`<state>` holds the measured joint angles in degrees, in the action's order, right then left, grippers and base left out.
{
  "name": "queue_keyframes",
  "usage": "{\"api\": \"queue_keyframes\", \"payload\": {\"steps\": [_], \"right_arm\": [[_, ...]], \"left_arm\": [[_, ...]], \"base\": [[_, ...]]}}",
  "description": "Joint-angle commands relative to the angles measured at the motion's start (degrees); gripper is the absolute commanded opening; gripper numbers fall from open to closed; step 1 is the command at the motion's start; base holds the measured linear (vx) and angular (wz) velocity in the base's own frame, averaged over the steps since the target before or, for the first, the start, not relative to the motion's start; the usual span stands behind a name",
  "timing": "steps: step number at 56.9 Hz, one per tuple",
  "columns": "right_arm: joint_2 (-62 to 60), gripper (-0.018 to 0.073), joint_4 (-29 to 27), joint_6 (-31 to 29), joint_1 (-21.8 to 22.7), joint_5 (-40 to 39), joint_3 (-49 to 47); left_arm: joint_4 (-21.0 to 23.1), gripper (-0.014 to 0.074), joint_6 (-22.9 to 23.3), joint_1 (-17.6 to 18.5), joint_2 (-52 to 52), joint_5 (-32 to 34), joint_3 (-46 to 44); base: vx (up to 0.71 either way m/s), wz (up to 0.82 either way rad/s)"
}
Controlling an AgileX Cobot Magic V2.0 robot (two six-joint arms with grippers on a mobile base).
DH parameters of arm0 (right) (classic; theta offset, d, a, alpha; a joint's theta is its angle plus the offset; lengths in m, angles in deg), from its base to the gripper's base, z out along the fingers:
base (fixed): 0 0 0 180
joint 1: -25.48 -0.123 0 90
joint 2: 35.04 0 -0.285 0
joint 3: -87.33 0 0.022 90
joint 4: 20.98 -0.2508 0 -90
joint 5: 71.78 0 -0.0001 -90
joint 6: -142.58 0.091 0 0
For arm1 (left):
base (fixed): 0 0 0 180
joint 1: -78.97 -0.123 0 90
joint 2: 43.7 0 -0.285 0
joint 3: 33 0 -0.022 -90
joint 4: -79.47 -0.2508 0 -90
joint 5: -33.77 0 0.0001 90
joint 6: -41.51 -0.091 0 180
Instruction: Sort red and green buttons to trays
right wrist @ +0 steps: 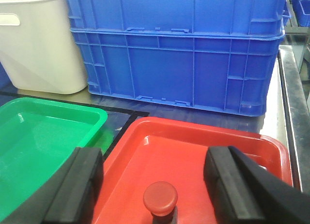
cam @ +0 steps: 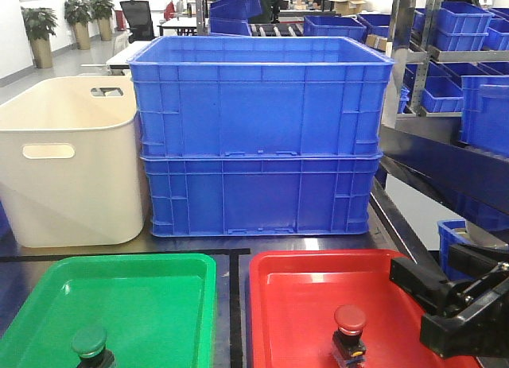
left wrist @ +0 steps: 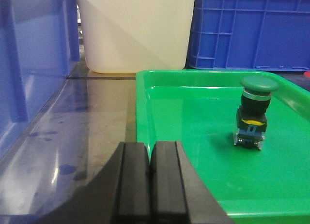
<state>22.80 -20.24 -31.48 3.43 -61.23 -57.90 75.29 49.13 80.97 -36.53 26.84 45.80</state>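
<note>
The green button (cam: 89,342) stands upright in the green tray (cam: 159,280) near its front. The red button (cam: 350,320) stands upright in the red tray (cam: 302,280). In the right wrist view my right gripper (right wrist: 155,158) is open, its fingers (right wrist: 82,180) wide on either side of the red button (right wrist: 160,197) and not touching it. In the front view the right gripper (cam: 412,304) sits at the red tray's right side. My left gripper (left wrist: 150,154) is shut on nothing at the green tray's (left wrist: 145,108) near left rim. The green button (left wrist: 255,112) stands to its right, apart.
Two stacked deep blue crates (cam: 262,129) stand right behind the trays, with a cream tub (cam: 71,161) to their left. Another blue crate wall (left wrist: 29,64) is at the left gripper's left. Shelving with blue bins (cam: 461,58) lines the right side.
</note>
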Motion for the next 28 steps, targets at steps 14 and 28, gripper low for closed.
{"api": "queue_keyframes", "payload": {"steps": [14,28], "right_arm": [[-0.45,0.0489,0.06,-0.39,0.08,-4.72,-1.87],[-0.45,0.0489,0.06,-0.39,0.08,-4.72,-1.87]], "left_arm": [[0.59,-0.0007,-0.06,-0.05,-0.82,4.90,-1.22],[0.59,-0.0006,-0.06,-0.05,-0.82,4.91,-1.22]], "base": [[0.00,0.00],[0.00,0.00]]}}
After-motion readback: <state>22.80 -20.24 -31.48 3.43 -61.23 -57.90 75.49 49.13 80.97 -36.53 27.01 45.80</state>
